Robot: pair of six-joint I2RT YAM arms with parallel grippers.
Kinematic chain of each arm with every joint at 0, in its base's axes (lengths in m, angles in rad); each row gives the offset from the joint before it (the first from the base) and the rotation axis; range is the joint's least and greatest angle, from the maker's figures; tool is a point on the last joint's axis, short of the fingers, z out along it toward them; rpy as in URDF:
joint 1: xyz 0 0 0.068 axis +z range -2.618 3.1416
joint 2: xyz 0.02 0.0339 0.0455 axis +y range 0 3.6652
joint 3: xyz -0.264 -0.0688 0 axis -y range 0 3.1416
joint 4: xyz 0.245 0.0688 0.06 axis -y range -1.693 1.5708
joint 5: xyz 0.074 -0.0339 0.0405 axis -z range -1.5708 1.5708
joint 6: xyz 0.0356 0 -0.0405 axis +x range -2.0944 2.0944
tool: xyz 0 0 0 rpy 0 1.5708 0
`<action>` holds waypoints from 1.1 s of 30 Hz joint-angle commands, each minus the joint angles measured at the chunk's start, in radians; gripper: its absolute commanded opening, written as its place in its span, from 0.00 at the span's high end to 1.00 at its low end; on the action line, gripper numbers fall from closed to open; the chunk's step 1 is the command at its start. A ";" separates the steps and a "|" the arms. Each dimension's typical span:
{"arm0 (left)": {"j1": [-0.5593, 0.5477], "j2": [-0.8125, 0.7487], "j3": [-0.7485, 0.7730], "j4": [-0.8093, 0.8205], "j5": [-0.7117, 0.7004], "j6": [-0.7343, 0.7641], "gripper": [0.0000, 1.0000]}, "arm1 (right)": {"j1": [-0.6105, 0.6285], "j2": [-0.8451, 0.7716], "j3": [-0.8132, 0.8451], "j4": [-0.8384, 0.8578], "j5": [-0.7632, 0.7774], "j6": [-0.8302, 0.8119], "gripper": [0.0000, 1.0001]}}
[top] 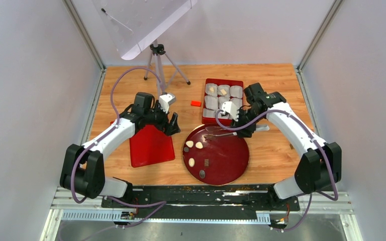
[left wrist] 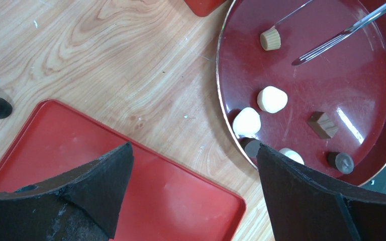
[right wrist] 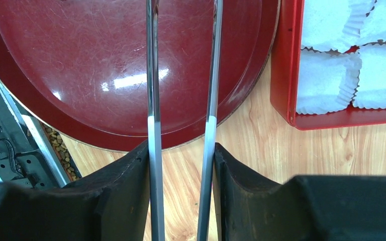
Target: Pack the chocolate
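- Your right gripper (right wrist: 181,150) was pinching the tongs (right wrist: 152,75), both blades clamped between its fingers and their tips apart over the plate (right wrist: 80,50).
- The chocolate (left wrist: 272,99) lay loose on the plate's left half in the top view. One tan piece sat just at a tong tip.
- Squeeze too hard and a piece could pop free or skate across the glossy plate. The long blades could also twist in your grip.
- On the way to the box (right wrist: 285,60), a loosely held piece could drop short of the cups.
- The right arm reached in from the frame's right with its wrist low. The left gripper (left wrist: 195,150) hung spread above the lid (left wrist: 171,191).
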 commanded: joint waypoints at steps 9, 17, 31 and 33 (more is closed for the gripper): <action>0.003 -0.036 -0.011 0.049 -0.007 -0.007 0.00 | 0.019 0.052 0.001 0.066 0.074 -0.001 0.55; 0.003 -0.030 -0.011 0.049 -0.008 -0.005 0.00 | 0.035 0.074 -0.013 0.078 0.081 -0.011 0.63; 0.003 -0.017 -0.003 0.046 -0.005 -0.004 0.00 | 0.036 0.033 0.118 -0.001 0.048 -0.008 0.93; 0.003 -0.012 -0.002 0.048 -0.004 -0.006 0.00 | 0.027 0.015 0.141 -0.015 0.032 0.004 0.95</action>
